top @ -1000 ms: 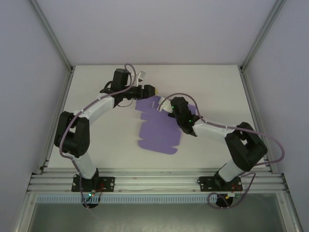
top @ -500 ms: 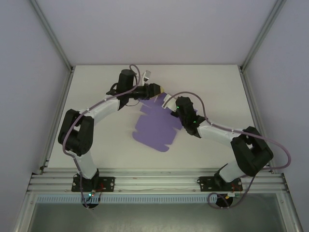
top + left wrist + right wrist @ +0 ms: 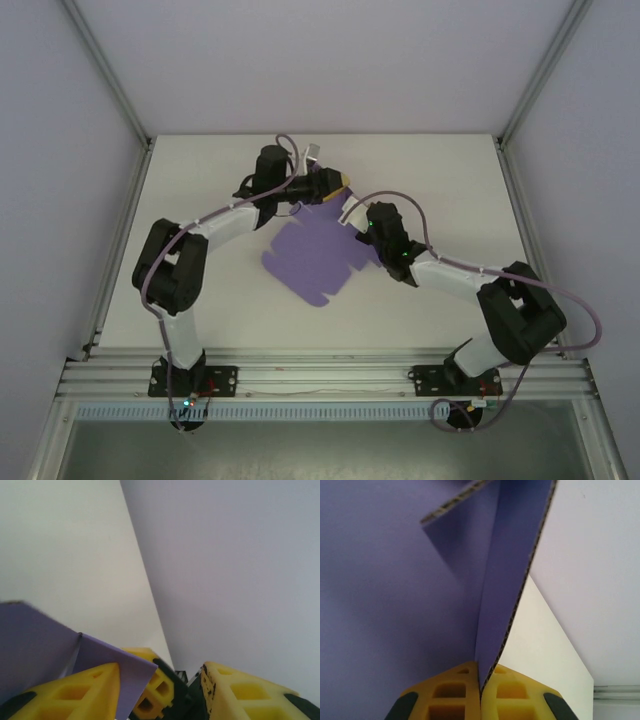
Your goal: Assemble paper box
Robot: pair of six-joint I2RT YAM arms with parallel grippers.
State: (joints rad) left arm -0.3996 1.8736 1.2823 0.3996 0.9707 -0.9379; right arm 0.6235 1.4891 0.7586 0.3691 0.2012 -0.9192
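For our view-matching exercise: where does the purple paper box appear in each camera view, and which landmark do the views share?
Top external: the paper box is at picture centre, over the middle of the table.
Left wrist: bottom left corner.
Right wrist: across the left and centre.
Shared landmark: the white table surface.

a: matte purple die-cut card sheet [image 3: 318,258], one flat colour throughout, on a plain off-white tabletop [image 3: 440,180].
b: its cut edge carries fine tan-and-dark corrugated banding. bright yellow moulded plastic fingers [image 3: 455,695], black at their bases.
a: white-and-black jointed robot arms [image 3: 225,225], small green lights [image 3: 404,252] on them; pale grey walls [image 3: 60,150], silver metal frame rails [image 3: 320,375].
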